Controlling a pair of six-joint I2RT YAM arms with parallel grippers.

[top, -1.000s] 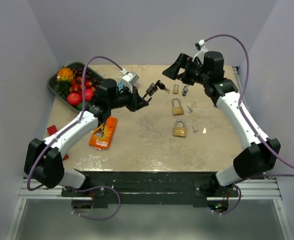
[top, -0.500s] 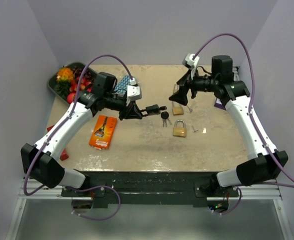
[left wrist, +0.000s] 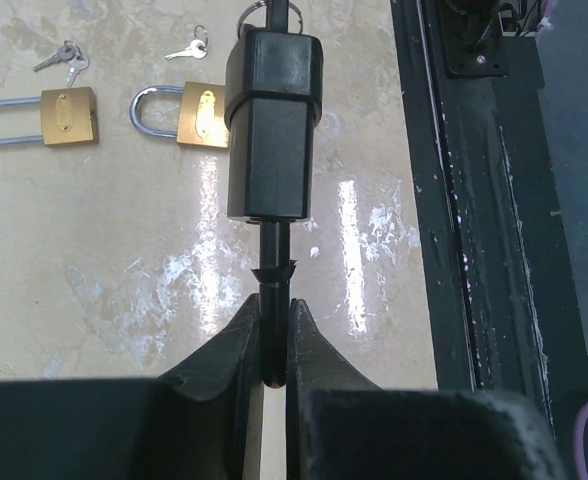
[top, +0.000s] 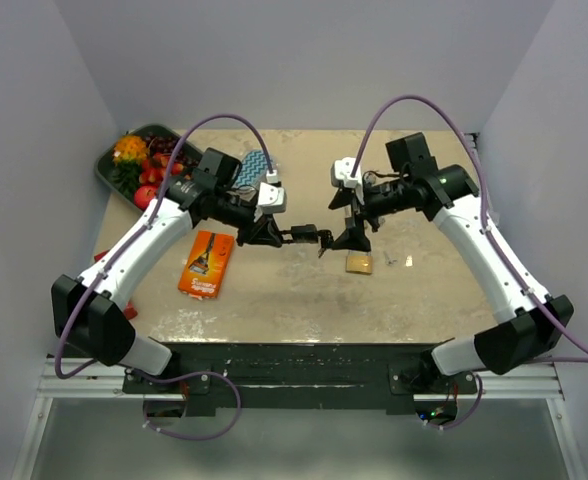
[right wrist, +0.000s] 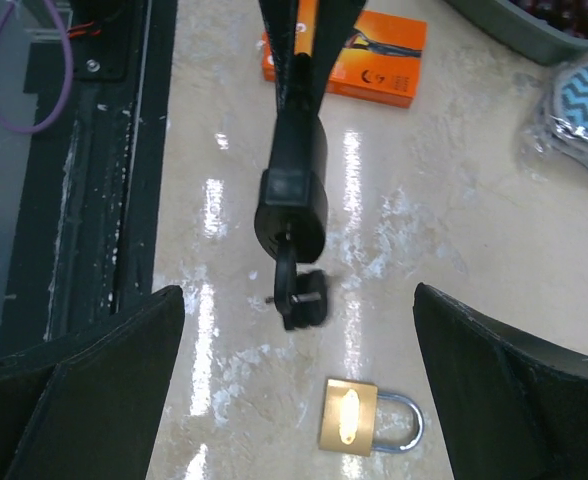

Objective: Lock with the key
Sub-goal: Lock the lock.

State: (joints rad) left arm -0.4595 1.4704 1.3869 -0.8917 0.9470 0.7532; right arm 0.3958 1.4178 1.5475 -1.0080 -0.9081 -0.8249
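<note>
Black padlock [left wrist: 271, 125] — in left claw [left wrist: 272, 322]

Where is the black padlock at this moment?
Top view: the black padlock is held over the table by the left gripper, facing the open right gripper, near a brass padlock.

Bright, even light falls from above. The polished table [top: 274, 290] throws back white glare streaks across its middle in both wrist views. Shadows on the table are faint and soft-edged. The overhead view is crisp. The black padlock [left wrist: 271, 120] above the table looks sharp from the left wrist and slightly soft from the right. The table's near edge bows in the wrist views.
</note>
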